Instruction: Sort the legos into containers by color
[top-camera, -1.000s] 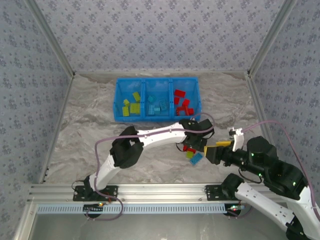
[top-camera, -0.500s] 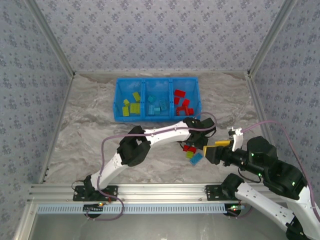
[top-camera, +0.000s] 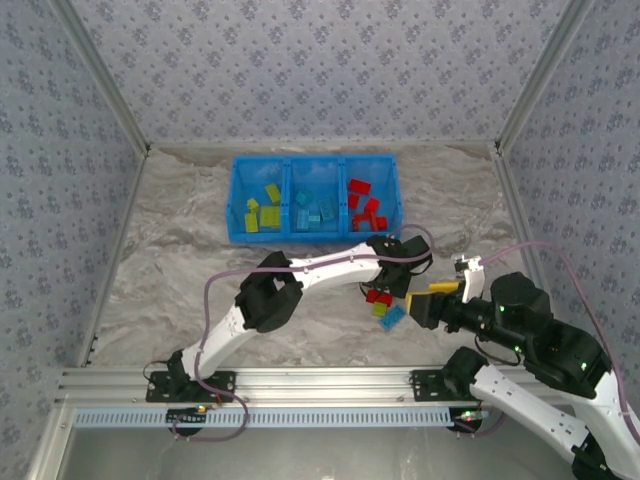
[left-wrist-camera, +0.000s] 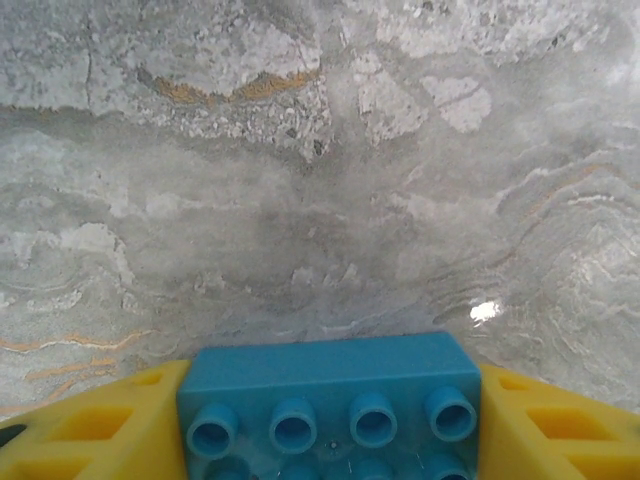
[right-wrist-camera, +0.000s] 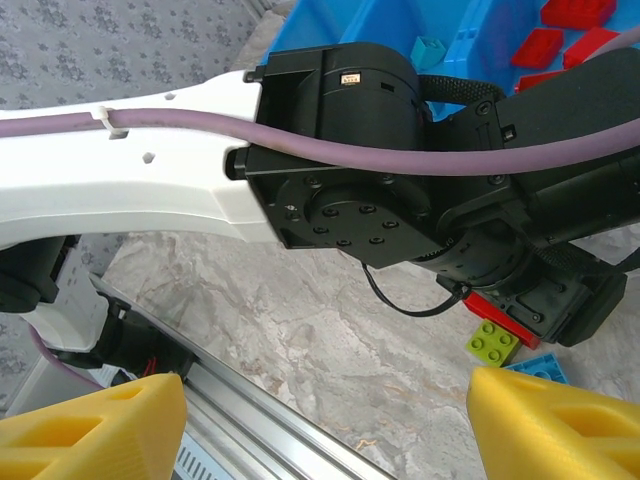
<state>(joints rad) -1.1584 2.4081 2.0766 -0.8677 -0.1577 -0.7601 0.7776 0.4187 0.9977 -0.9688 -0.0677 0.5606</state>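
Overhead, from the fixed camera: you have a long bright-blue rectangular plastic bin at the far side of the grey marbled table top. Two blue walls split it into three open compartments.
- Left compartment: yellow-green studded bricks.
- Middle compartment: light-blue bricks.
- Right compartment: red bricks.

Well apart from the bin, nearer the arm bases, three loose pieces sit in a tight cluster: a red brick, a yellow-green brick and a light-blue brick. Your left gripper hangs right over that cluster. Your right gripper sits just beside it, on its right.

Left wrist camera: smooth yellow plastic fingers, moulded with hollow pockets, lie flush against both short sides of the light-blue brick. The jaws are partly closed and clamped on it. Its round hollow studs face the lens, four across. You cannot tell whether it is lifted or resting on the table. Beyond it the surface is veined like stone, with one glossy highlight.

Right wrist camera: your two chunky yellow fingers stand wide apart with nothing between them.
- Ahead is the left arm's black cylindrical wrist housing, ringed with bolts, with a mauve cable draped across it.
- Under it lie the red brick, the yellow-green brick and a corner of the light-blue brick.
- Top right shows the bin's corner, with red bricks inside and one light-blue piece.
- A ribbed aluminium rail crosses the lower left.
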